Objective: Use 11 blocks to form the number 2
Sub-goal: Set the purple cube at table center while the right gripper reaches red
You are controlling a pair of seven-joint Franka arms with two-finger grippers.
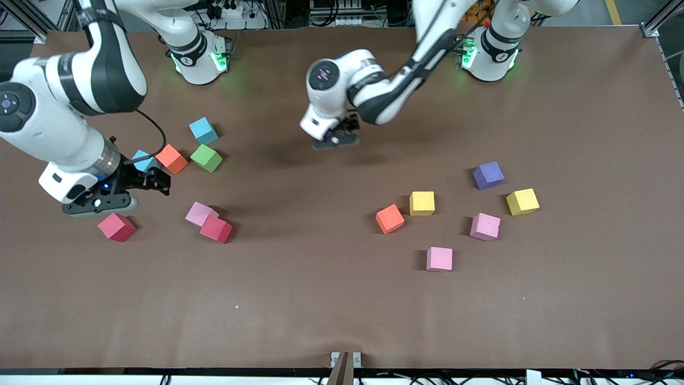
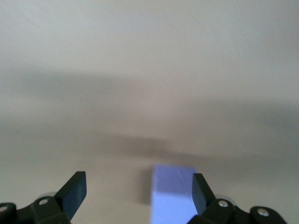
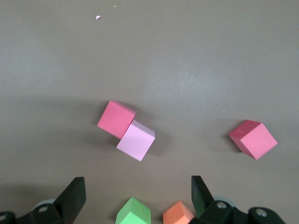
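Fingers (image 2: 74,191) of the left gripper (image 2: 138,182) stand released above the table's middle, and we see a bluish foam cube (image 2: 172,196) between them, against one finger. We find the right gripper (image 3: 138,184) spread wide and empty, a green foam cube (image 3: 133,212) and an orange foam cube (image 3: 178,213) lying between its fingers.

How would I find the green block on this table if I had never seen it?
Look toward the right arm's end of the table, where a cluster of cubes lies. The green block sits between an orange cube and a light-blue cube. It is the only green cube anywhere.
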